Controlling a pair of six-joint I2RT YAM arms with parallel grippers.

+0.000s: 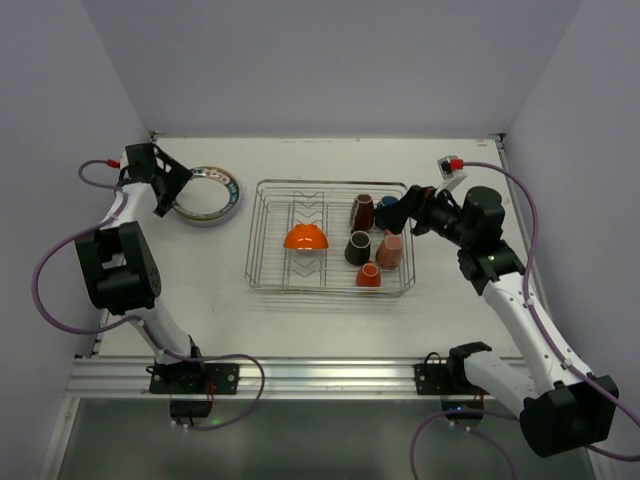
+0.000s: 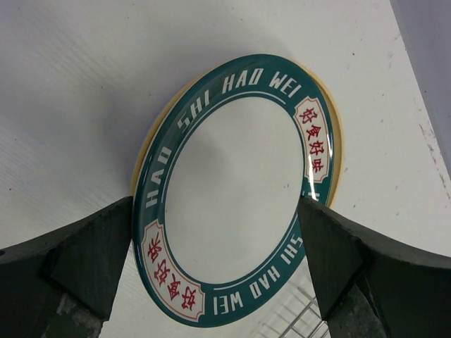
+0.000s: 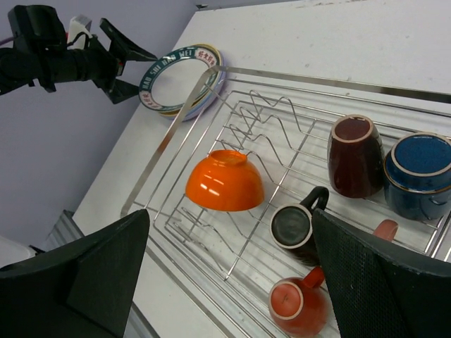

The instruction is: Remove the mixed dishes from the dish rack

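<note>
dish rack (image 1: 330, 183): middle of table (image 1: 460, 310). plate stack (image 1: 208, 196): on table left of rack, flanked by spread left gripper (image 1: 176, 194). orange bowl (image 1: 305, 238): upturned, rack centre. five mugs (image 1: 357, 248): rack's right end, just beside right gripper (image 1: 400, 218), spread and empty.

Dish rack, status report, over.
Left end effector open beside plate stack on table. Right end effector open over mugs. Dish rack holds orange bowl, five mugs. Nothing blocking.

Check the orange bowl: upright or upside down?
Upside down: the orange bowl rests rim-down in the rack, only its glossy outside showing.
</note>
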